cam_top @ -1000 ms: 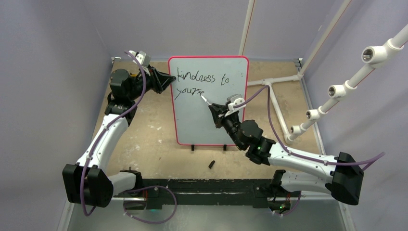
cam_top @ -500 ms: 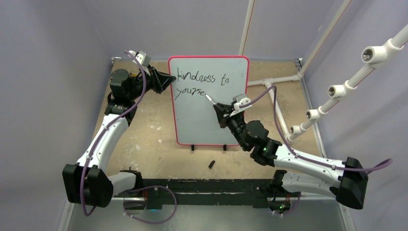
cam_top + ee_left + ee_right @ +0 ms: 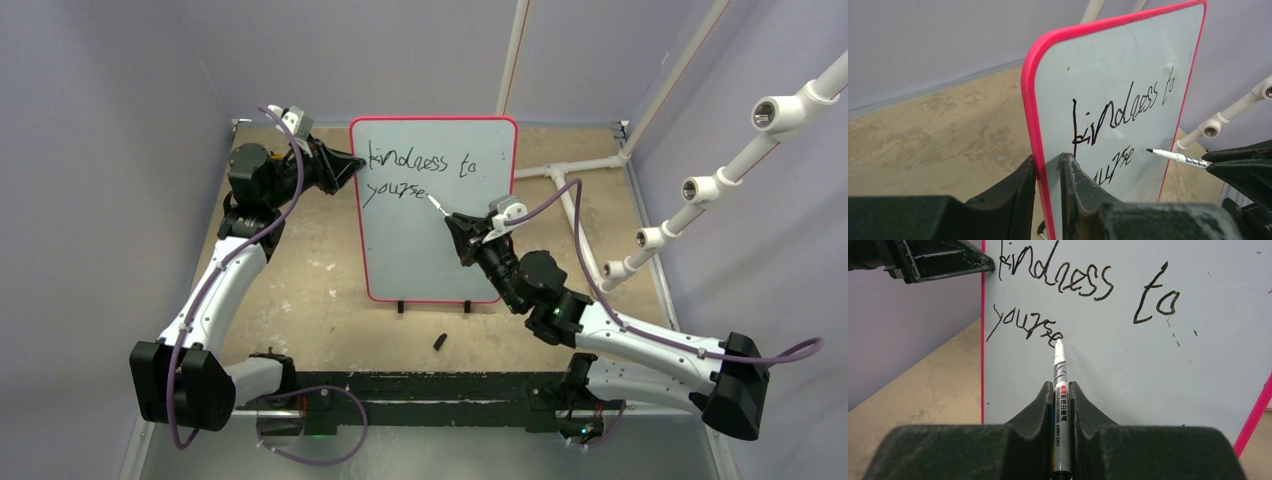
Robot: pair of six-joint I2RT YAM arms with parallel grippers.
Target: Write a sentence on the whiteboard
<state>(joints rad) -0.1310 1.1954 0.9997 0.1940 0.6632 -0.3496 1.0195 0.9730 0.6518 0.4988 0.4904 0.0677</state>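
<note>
Two lines, the sentence (image 3: pixel 420 172), cross the whiteboard (image 3: pixel 430 250), standing long-axis-up mid-table, facing the near edge. Left gripper (image 3: pixel 352 165) clamps its left rim; right gripper (image 3: pixel 455 223) grips a marker (image 3: pixel 1060 375) pointing boardward, tip contact unclear.

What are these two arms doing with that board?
The left gripper clamps the upright whiteboard by its left rim. The right gripper holds a marker, its tip by the last letter written. The sentence reads "kindness to yourse", so it is unfinished.

Left gripper (image 3: pixel 1048 167) and right gripper (image 3: pixel 1061 390) both clamped.
</note>
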